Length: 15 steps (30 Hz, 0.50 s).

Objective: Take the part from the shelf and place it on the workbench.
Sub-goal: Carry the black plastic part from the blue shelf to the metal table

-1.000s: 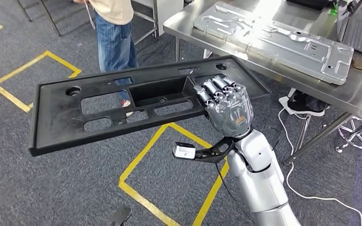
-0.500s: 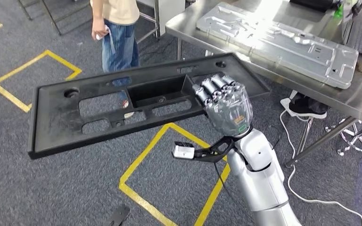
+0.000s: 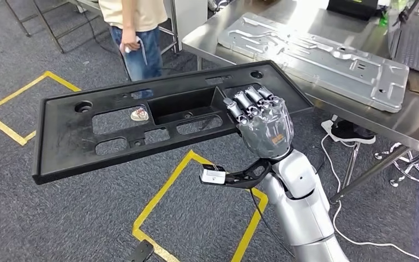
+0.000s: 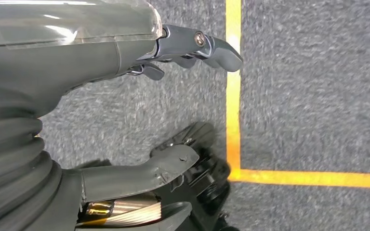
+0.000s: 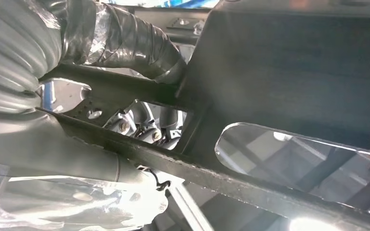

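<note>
**Worktop edge crowded, floor side open**

The metal plate (image 3: 316,52) covers most of the worktop (image 3: 414,123) near its front edge, leaving a bare strip beside it. The long black part (image 3: 120,128), carried in the right hand (image 3: 262,123), reaches close to that edge. A person (image 3: 136,33) stands beyond the part. Cables (image 3: 338,180) trail under the worktop.

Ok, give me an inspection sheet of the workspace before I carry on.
Surface: steel workbench, bare near edge.
Job's things: black panel held level above the floor.
Clutter: grey metal plate lying on the bench.
Hands: right hand grips the panel through a cutout; left hand hangs above carpet, holding nothing.
Cables: white cable on the floor.
Surroundings: person beyond the panel; yellow floor tape.
</note>
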Motion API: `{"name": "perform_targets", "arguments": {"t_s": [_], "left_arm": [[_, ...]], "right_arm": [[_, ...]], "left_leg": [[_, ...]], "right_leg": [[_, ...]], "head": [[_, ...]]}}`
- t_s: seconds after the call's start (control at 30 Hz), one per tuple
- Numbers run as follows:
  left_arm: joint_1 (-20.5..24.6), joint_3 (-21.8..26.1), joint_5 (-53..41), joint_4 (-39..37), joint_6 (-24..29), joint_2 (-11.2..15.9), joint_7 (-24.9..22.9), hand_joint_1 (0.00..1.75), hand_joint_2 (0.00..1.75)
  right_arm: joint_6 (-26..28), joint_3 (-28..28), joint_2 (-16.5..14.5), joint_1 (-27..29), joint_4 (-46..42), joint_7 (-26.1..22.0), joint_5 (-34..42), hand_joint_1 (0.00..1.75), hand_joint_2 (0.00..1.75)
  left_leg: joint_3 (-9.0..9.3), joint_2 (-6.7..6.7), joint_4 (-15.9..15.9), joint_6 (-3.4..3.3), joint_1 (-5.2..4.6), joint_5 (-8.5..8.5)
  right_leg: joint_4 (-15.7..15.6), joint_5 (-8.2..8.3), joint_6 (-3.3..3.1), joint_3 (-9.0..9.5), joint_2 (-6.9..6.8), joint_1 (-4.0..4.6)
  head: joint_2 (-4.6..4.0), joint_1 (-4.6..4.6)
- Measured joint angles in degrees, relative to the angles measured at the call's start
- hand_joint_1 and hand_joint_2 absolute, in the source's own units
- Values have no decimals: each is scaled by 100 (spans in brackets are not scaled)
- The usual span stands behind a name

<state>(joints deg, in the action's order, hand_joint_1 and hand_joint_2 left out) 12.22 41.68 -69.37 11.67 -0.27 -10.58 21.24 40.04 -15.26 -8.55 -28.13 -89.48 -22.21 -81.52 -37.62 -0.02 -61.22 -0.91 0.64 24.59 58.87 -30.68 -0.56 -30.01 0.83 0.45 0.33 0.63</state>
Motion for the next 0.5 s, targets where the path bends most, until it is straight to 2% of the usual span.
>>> {"name": "perform_targets", "arguments": {"t_s": [0.07, 0.13, 0.2, 0.27, 0.3, 0.33, 0.37, 0.43, 0.47, 0.5], "left_arm": [[5, -10, 0, 0, -1, 2, 3, 0, 175], [5, -15, 1, 1, 0, 4, 8, 0, 175], [10, -17, 6, 1, 1, 5, 13, 0, 175], [2, -17, 14, 0, 1, 4, 14, 0, 175], [-6, -17, 17, 0, 1, 4, 14, 0, 175], [-12, -17, 17, 0, 1, 3, 13, 0, 175], [-14, -18, 17, 0, 1, 1, 13, 0, 175], [-18, -19, 17, -1, 1, -10, 11, 0, 175], [-15, -20, 17, -1, 1, -19, 10, 0, 175], [-13, -20, 18, -1, 1, -26, 8, 0, 175]], "right_arm": [[1, 0, -7, -5, -4, 0, -1, 175, 175], [2, 0, -7, -12, -9, 0, -1, 175, 175], [3, 0, -7, -21, -12, 0, 3, 175, 175], [2, 0, -7, -11, -9, -1, 6, 175, 175], [2, 0, -7, -3, -6, -3, 6, 175, 175], [1, 0, -7, 1, -4, -4, 5, 175, 175], [1, 0, -7, 0, -2, -5, 5, 175, 175], [1, 0, -6, -1, 1, -4, 7, 175, 175], [1, 0, -7, -1, 4, -4, 6, 175, 175], [0, 0, -7, 0, 8, -4, 7, 175, 175]], "left_leg": [[87, -16, 118, -70, -9, 86], [225, -27, 198, -132, 12, 139], [391, -31, 251, -173, 27, 231], [561, -33, 265, -176, 31, 367], [664, -37, 266, -169, 33, 447], [777, -43, 267, -160, 37, 532], [903, -48, 270, -148, 42, 624], [1132, -55, 288, -111, 51, 809], [1215, -58, 311, -80, 49, 886], [1287, -58, 360, -45, 46, 933]], "right_leg": [[25, 3, 56, 1, 4, -7], [302, 52, 105, -123, -12, -13], [937, 23, 162, -542, -35, -41], [1481, -184, 204, -1078, -50, -75], [1554, -273, 217, -1270, -55, -88], [1469, -281, 222, -1382, -59, -94], [1223, -137, 219, -1413, -64, -92], [539, 589, 172, -1369, -77, -57], [279, 915, 127, -1331, -82, -24], [139, 1125, 77, -1307, -86, 3]], "head": [[0, -1], [0, 2], [0, 4], [0, 3], [0, 3], [0, 3], [0, 3], [0, 1], [0, 4], [0, 7]]}}
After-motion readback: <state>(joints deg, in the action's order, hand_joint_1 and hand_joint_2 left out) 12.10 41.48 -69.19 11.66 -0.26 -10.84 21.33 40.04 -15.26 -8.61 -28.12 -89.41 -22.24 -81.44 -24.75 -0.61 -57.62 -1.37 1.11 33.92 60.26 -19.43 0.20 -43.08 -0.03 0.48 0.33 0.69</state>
